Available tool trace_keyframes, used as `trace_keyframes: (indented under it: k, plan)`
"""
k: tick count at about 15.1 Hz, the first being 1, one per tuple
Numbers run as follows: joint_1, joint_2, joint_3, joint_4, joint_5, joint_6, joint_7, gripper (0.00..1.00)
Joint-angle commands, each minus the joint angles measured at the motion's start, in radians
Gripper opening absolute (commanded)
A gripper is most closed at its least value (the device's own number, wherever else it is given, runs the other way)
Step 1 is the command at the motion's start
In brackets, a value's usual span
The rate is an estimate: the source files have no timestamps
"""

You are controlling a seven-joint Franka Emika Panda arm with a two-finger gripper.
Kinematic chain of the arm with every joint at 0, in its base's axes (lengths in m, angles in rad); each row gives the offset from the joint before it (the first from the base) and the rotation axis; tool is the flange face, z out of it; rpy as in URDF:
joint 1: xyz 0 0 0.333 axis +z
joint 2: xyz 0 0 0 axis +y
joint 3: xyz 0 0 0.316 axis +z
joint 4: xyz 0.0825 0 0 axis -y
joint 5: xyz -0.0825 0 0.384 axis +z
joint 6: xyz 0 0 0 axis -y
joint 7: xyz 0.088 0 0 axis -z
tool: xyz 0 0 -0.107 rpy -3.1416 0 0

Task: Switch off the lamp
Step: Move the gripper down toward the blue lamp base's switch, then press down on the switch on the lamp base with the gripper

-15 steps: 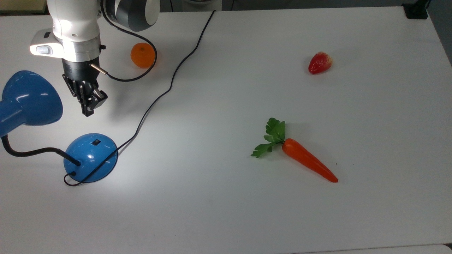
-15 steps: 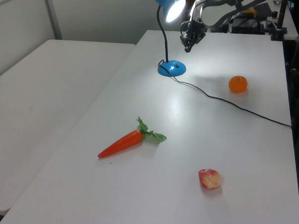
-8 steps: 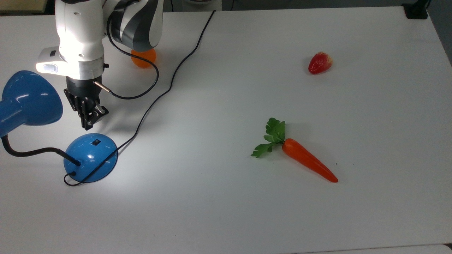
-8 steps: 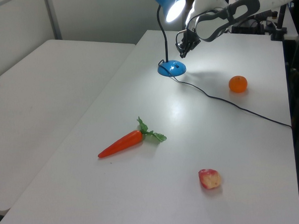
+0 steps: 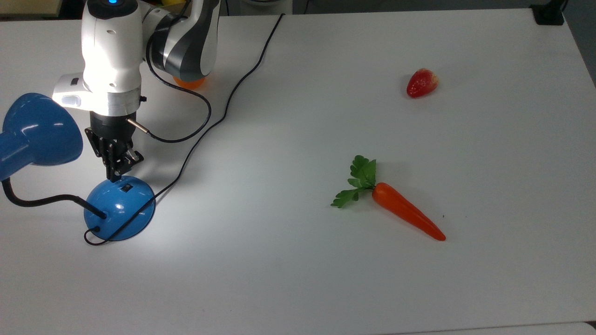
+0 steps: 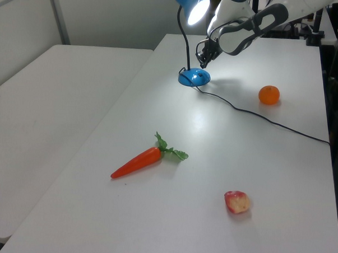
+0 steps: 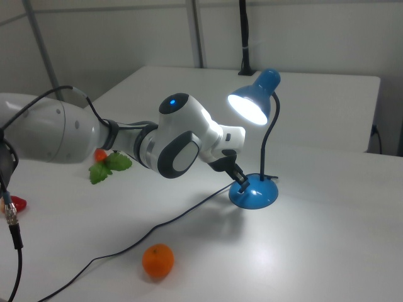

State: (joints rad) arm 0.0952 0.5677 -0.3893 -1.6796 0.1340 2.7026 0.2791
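The lamp is standing near one corner of the desk, at the top view's left, with its round blue base resting flat and its black neck arching up to the cone shade. The shade is glowing and throwing a bright pool onto the desk, so the lamp is plainly on and the task is not yet done. Its black cord is trailing from the base across the desk toward the far edge.

The hand is pointing steeply down with its tip at the upper rim of the base, just beside the small black switch. The fingers are looking pressed together into one narrow tip; that would suit a poke at a small rocker better than a spread hand, which is likely why it is being carried this way. In the right view the hand is appearing to touch the dome or hang just above it; I cannot tell which.

The switch is lying slightly past the fingertip, toward the base's middle, so the next move seems to call for a short advance and a downward press. A push too far off-centre could slide the light base.

An orange, a carrot and a strawberry are lying well apart from the lamp.
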Motion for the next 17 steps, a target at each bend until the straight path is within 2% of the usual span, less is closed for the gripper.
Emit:
trace_keyframes:
  k: [1,17]
  plan:
    - [0.009,0.037,-0.005,0.017,0.009,0.025,0.012,0.11]
    - [0.026,0.057,0.01,0.026,-0.007,0.023,0.002,0.11]
